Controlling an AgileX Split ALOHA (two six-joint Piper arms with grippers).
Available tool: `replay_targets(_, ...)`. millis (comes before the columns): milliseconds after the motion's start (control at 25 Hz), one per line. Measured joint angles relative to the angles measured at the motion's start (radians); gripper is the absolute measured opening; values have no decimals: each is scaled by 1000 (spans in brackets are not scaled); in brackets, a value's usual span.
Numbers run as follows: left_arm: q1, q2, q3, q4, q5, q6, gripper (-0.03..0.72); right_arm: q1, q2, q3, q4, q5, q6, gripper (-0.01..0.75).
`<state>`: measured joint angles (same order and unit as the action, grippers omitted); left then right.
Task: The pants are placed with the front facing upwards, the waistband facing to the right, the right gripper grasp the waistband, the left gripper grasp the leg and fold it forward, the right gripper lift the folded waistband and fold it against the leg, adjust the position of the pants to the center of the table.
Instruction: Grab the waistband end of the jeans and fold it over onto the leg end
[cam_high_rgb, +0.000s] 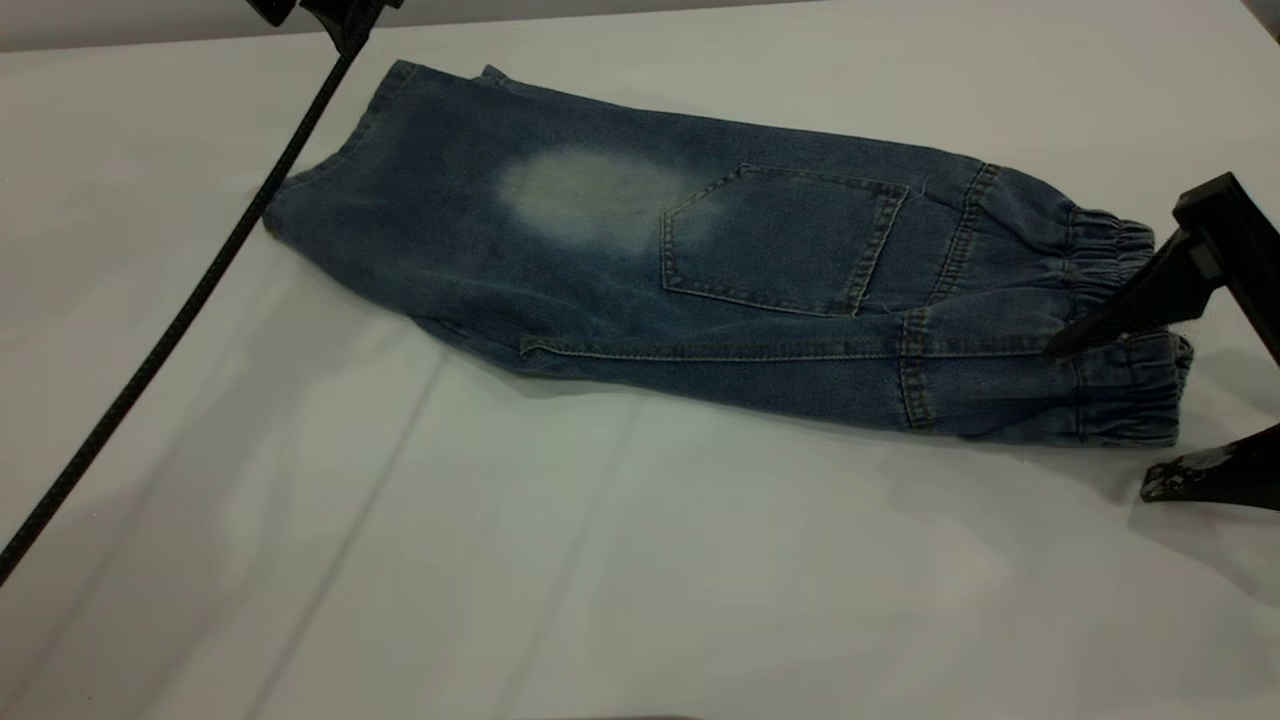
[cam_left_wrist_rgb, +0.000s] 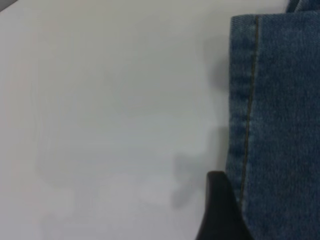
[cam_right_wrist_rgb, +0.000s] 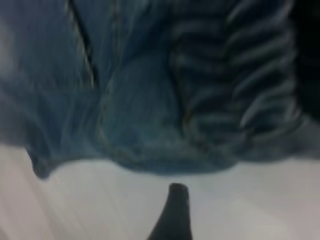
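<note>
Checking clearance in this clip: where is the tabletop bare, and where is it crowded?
The white table lies bare across the whole near side below the folded blue denim pants, and left of the black braided cable. It is crowded at the right: the right hand straddles the ruched waistband.

A thin black braided cable (cam_high_rgb: 200, 290) runs slanting on my left side; far behind is a grey wall (cam_high_rgb: 100, 20).

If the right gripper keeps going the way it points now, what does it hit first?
Most likely the waistband. The right gripper has its jaws open, its upper finger tip already at the gathered band of the pants, its lower finger over the table. Depth is unclear.
</note>
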<state>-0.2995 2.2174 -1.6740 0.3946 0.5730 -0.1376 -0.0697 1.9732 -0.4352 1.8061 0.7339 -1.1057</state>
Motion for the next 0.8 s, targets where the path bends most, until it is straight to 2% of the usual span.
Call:
replay_targets(360, 0, 0, 0, -3, 0, 0, 401, 0, 0, -35, 13, -54, 63, 585)
replay_targets(600, 0, 0, 0, -3, 2, 3, 401, 0, 0, -73, 14, -66, 93, 580)
replay_targets(800, 0, 0, 0, -4, 6, 3, 400, 0, 0, -76, 14, -125, 116, 578)
